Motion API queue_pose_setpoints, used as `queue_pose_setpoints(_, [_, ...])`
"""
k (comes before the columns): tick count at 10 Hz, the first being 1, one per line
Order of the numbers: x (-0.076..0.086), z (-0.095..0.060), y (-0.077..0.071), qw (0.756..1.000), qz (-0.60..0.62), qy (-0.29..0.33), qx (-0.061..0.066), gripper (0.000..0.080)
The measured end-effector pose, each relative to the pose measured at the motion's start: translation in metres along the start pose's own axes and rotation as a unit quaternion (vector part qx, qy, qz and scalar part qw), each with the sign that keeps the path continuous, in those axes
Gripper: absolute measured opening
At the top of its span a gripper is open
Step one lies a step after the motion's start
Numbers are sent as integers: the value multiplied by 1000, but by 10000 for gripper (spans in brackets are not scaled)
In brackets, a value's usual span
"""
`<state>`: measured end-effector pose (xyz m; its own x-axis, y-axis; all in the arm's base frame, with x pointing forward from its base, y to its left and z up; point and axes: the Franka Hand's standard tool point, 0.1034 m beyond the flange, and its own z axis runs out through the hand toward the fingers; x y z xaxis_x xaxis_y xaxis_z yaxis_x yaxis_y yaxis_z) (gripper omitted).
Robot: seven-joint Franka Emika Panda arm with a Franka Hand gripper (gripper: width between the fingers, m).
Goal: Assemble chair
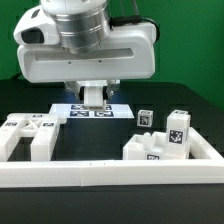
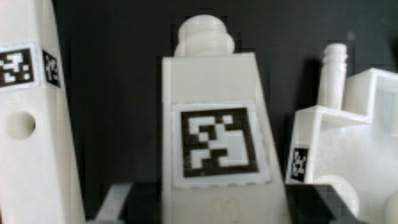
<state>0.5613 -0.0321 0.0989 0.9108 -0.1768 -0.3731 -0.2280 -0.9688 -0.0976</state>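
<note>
One white blocky plastic chair piece point(image 2: 215, 95), tagged and peg-topped, sits in the gripper point(image 1: 93, 96), jaws narrowed onto it, over the marker board point(image 1: 115, 110). Looks like the carry step to me; next it needs lining up with the loose white parts point(image 1: 158, 142) nearby.

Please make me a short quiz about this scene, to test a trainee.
1. True or false: the rail is white.
2. In the wrist view, what stands between the fingers? A) a tagged part B) a screw C) nothing
3. Fill in: the tall block stands on the exterior view's ___ side.
Key: 1 true; 2 A; 3 right.
</note>
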Motion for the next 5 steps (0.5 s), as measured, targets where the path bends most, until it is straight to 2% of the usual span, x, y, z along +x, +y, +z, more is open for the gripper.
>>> queue_pose_setpoints(3, [12,-5,1,995,-1,104,-7,295])
queue_pose_setpoints(5, [22,-20,-7,985,-8,171,-11,295])
